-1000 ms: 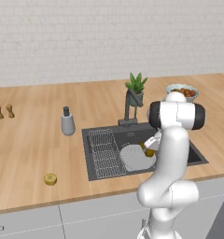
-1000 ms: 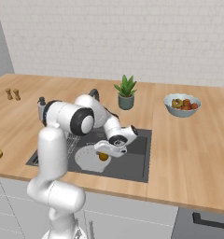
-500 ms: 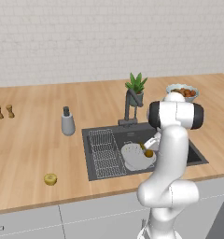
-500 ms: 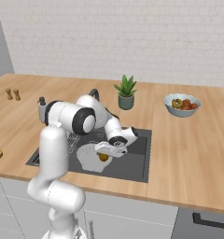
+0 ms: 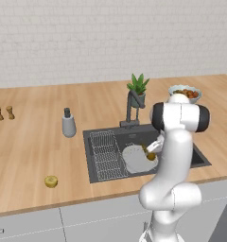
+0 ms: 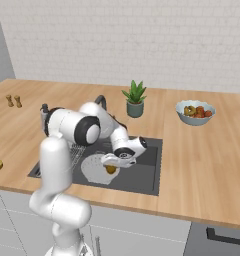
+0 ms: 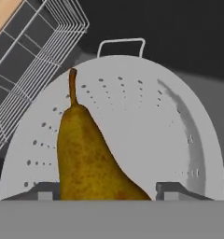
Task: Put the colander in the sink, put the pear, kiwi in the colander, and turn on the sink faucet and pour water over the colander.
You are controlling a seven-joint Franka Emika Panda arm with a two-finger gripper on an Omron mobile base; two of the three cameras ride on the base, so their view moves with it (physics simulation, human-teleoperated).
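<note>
hovering over the sink (image 5: 99, 163), the gripper (image 6: 112, 162) sits low above the colander (image 5: 134, 160), which already rests on the sink floor just beside the wire rack (image 5: 107, 153), so step one looks done. pear (image 7: 88, 156) is between the gripper tips in the hand view, stem pointing away from the camera, body over the colander bowl. jaws stand fairly wide with the pear between them; can't tell if they grip it or have just let go, since the tips (image 7: 172, 190) show a gap to the pear on one side. pear placement judged in progress, nearly finished.

kiwi (image 5: 51, 181) lies on the desk (image 5: 35, 146) well left of the sink, near the front edge, well apart from the gripper; not yet moved. faucet (image 5: 130, 109) stands behind the sink, no water stream seen, so it reads as off. soap bottle (image 5: 68, 124) sits left of the sink; plant (image 5: 137, 90) behind the faucet; fruit bowl (image 6: 194, 111) to the right, untouched.

left to do, as a judgement: release pear in colander, fetch kiwi from far left, drop it in, then turn on faucet so water runs over the colander.
</note>
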